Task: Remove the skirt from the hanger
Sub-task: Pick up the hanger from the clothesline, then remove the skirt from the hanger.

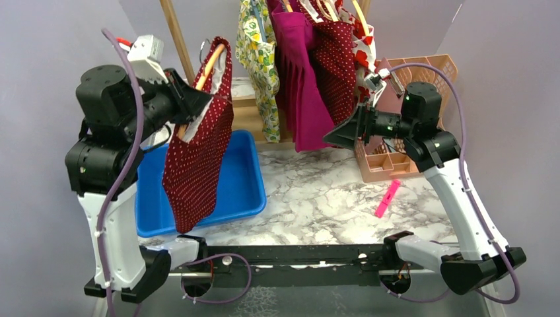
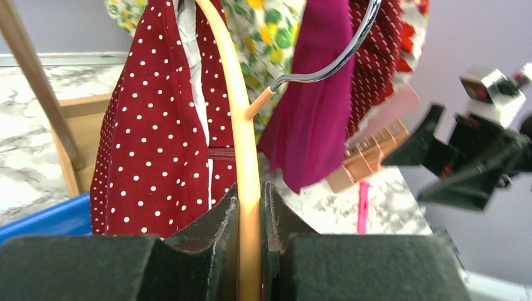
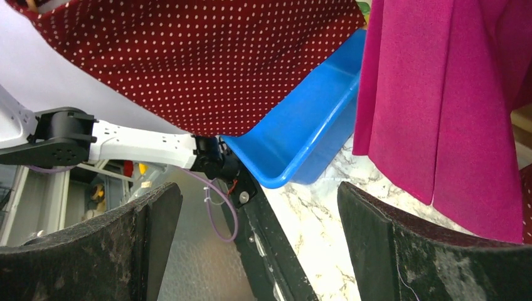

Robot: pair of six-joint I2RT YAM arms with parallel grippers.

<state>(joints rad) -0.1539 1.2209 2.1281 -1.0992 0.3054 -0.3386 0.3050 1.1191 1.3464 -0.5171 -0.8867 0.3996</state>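
So the table (image 1: 317,191) is a white marble-look top. A blue plastic bin (image 1: 241,178) sits on its left side, and a peach compartment basket (image 1: 380,168) sits at back right. A pink clothespin (image 1: 387,198) lies just in front of the basket. The wooden rack base (image 1: 247,115) is at the back.

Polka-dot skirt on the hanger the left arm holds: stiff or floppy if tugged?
Likely floppy: the skirt hangs in loose folds below the hanger. Probably light: the left end effector holds it up by the thin hanger alone. May snag rather than slide, as its waist looks stretched over the hanger.
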